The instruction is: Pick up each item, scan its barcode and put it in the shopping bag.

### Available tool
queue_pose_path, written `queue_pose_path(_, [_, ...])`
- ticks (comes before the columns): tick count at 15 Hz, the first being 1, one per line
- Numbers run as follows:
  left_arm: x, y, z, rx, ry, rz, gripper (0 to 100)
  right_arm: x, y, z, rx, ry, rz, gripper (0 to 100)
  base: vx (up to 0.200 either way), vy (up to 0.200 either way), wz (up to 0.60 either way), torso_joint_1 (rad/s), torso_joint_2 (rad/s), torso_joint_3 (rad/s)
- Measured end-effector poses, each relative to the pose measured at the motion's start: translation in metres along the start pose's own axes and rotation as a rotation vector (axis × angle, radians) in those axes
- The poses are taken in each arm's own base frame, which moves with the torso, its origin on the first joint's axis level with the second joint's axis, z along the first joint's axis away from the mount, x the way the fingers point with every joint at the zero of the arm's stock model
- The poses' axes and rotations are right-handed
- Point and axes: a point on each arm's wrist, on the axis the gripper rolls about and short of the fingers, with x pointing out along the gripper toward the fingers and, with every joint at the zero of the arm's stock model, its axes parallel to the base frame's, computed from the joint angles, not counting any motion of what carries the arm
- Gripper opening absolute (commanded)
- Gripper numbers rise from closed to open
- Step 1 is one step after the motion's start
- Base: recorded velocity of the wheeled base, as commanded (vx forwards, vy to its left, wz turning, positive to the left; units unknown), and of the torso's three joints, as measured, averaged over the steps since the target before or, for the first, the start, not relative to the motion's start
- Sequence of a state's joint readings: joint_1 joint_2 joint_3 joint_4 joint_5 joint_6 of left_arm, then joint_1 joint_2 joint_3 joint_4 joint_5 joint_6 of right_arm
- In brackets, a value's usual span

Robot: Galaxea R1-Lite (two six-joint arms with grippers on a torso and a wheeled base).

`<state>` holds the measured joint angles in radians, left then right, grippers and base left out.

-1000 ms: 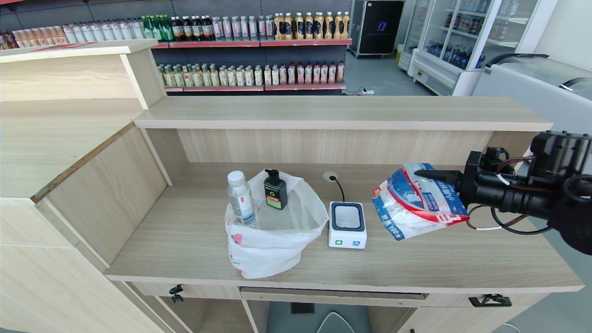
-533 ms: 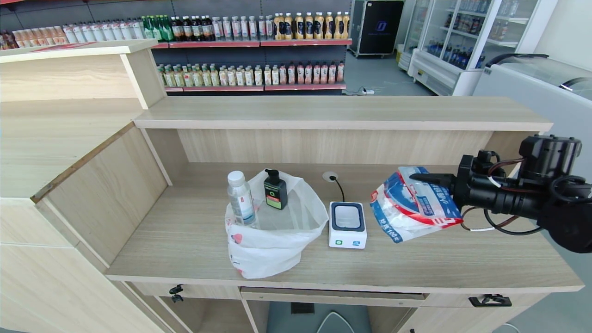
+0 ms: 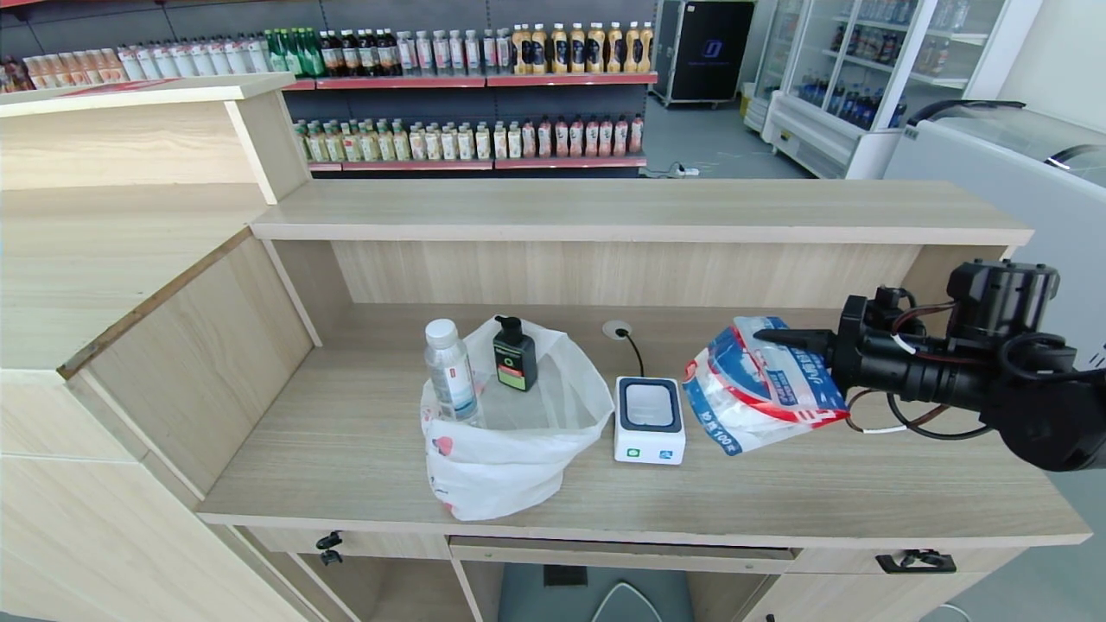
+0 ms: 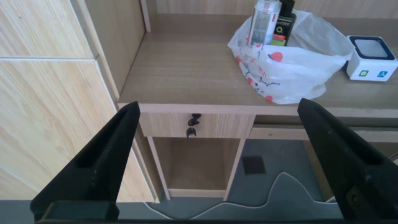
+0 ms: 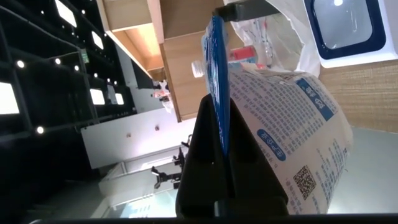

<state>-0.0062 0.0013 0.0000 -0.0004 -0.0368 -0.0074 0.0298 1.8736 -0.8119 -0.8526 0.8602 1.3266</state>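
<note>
The right gripper (image 3: 769,339) is pinched on the upper edge of a blue, white and red packet (image 3: 752,406), held in the air just right of the barcode scanner (image 3: 649,419), its lower corner near the scanner but not over the window; the right wrist view shows its printed back (image 5: 292,124) turned toward the scanner's side. Just left of the scanner, the white shopping bag (image 3: 510,449) stands open with a water bottle (image 3: 450,370) and a dark pump bottle (image 3: 515,354) upright inside. The left gripper (image 4: 217,109) hangs spread wide, well left of the scanner, above and out past the counter's (image 3: 821,492) front edge. Two items look bagged; the packet, I judge, has yet to be scanned and bagged.
</note>
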Motion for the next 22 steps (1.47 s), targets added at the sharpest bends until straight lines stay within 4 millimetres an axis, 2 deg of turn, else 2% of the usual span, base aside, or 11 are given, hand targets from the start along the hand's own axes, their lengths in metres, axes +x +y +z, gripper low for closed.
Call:
queue_pose_path(8, [0.000, 0.000, 0.000, 0.000, 0.000, 0.000, 100, 0.003, -0.009, 0.003, 0.027, 0.035, -0.008, 0, 0.000, 0.000, 0.00, 0.000, 0.00, 0.000])
queue_pose_path(13, [0.000, 0.000, 0.000, 0.000, 0.000, 0.000, 100, 0.013, -0.016, 0.012, 0.051, 0.040, -0.012, 0, 0.000, 0.000, 0.00, 0.000, 0.00, 0.000])
queue_pose_path(18, [0.000, 0.000, 0.000, 0.000, 0.000, 0.000, 100, 0.025, -0.014, 0.026, 0.071, 0.078, 0.015, 0, 0.000, 0.000, 0.00, 0.000, 0.00, 0.000])
queue_pose_path(22, [0.000, 0.000, 0.000, 0.000, 0.000, 0.000, 100, 0.029, -0.018, 0.027, 0.092, 0.087, 0.009, 0, 0.000, 0.000, 0.00, 0.000, 0.00, 0.000])
